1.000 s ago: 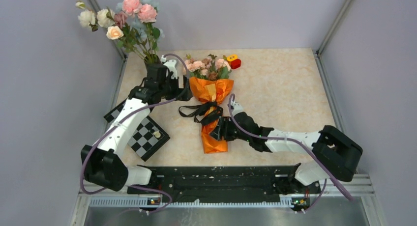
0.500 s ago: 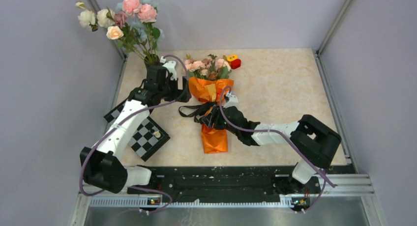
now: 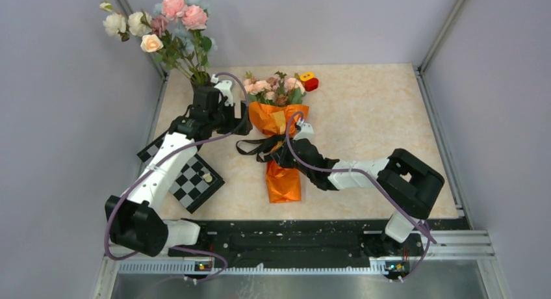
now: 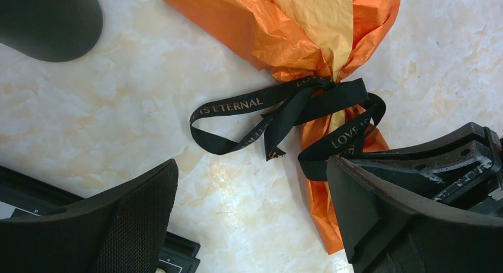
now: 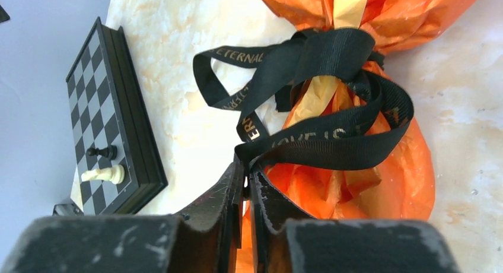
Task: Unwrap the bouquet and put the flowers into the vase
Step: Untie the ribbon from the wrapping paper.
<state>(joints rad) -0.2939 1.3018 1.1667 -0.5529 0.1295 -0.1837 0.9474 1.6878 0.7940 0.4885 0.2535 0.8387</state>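
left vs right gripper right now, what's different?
Jaws: the left gripper is wide open; the right gripper is pinched shut.
Hold: the left gripper holds nothing; the right gripper grips a loop of the black ribbon.
Place: the left gripper hovers beside the bouquet near its wide end; the right gripper sits at its tied waist.
Shared: both are close to the bouquet, which lies on the table.
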